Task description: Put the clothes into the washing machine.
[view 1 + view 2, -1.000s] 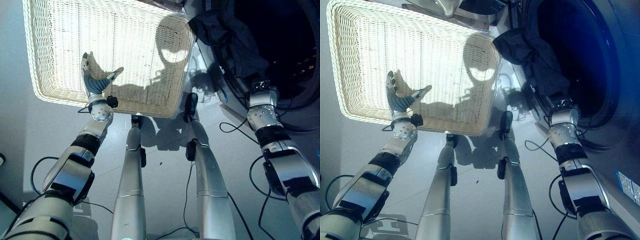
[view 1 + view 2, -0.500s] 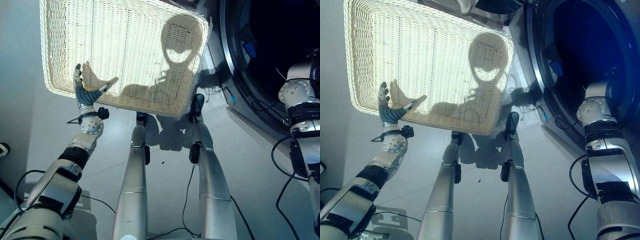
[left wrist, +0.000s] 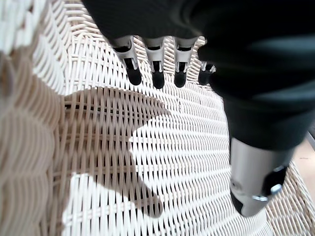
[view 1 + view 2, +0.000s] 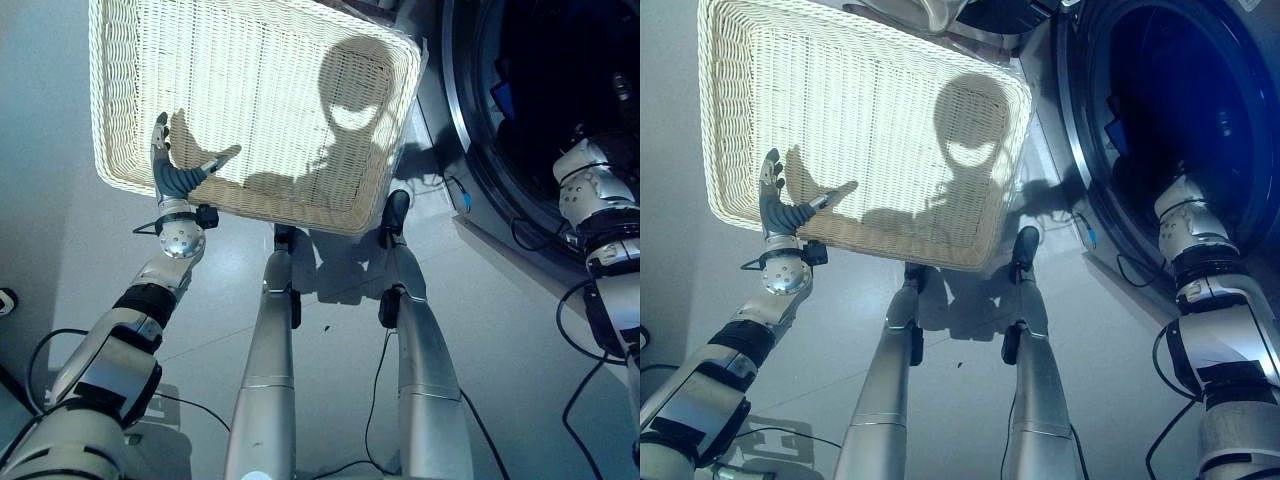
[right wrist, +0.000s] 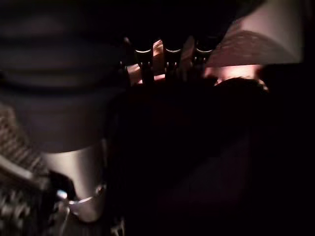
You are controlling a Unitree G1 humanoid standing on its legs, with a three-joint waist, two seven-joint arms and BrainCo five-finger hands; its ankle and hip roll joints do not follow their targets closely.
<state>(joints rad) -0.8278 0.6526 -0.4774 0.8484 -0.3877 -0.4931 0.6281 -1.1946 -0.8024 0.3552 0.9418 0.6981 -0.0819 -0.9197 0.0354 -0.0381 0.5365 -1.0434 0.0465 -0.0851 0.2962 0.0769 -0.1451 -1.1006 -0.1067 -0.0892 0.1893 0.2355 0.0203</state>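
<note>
The white wicker basket [image 4: 250,90] lies on the floor with nothing in it. My left hand [image 4: 172,175] is open above its near left rim, fingers [image 3: 155,69] straight over the weave and touching nothing. The washing machine's round opening [image 4: 462,150] is at the right. My right arm [image 4: 592,190] reaches into the dark drum. Inside, my right hand [image 5: 165,54] is close against a dark mass of clothing [image 5: 206,142]. A small blue patch [image 4: 503,97] shows in the drum.
Pale grey floor [image 4: 520,330] runs between the basket and the machine. A dark object [image 4: 985,12] stands behind the basket's far edge, next to the machine.
One second ago a dark garment hung at the drum's mouth by my right wrist; now it is inside, with my right arm reaching in. The view has shifted. My left hand stays open.
</note>
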